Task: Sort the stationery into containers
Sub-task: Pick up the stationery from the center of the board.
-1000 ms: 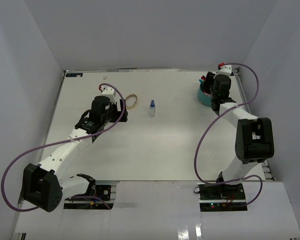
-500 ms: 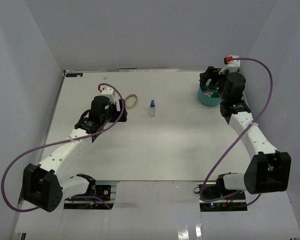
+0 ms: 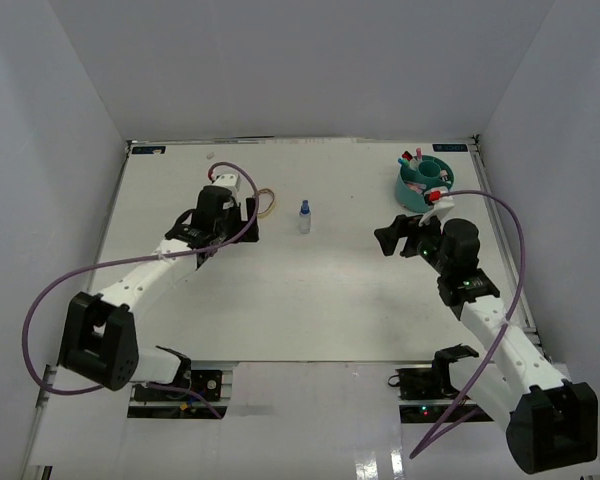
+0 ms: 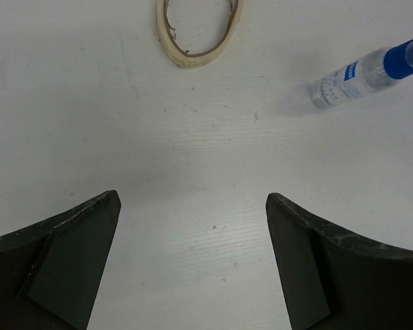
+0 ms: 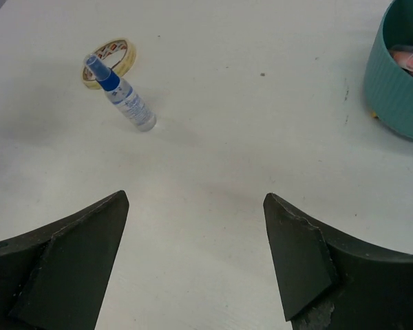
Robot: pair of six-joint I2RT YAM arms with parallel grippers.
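Note:
The teal organiser [image 3: 425, 187] stands at the far right with several pens [image 3: 417, 164] upright in it; the right wrist view shows its ribbed wall [image 5: 398, 93] and pink caps [image 5: 411, 59] inside. A clear blue-capped bottle [image 3: 304, 216] stands mid-table, also seen as the bottle [image 5: 124, 97] and the bottle [image 4: 365, 71]. A tan loop [image 3: 267, 203] lies left of it. My left gripper [image 3: 246, 214] is open, just short of the loop [image 4: 198, 33]. My right gripper [image 3: 392, 238] is open and empty over bare table, between the bottle and the organiser.
White walls close in the table [image 3: 310, 300] on the left, back and right. Purple cables [image 3: 90, 275] loop off both arms. The loop [image 5: 110, 60] lies behind the bottle as the right wrist sees it.
My right arm has drawn back from above the organiser toward the near middle, its jaws opening wide. My left gripper has come down a little near the tan loop.

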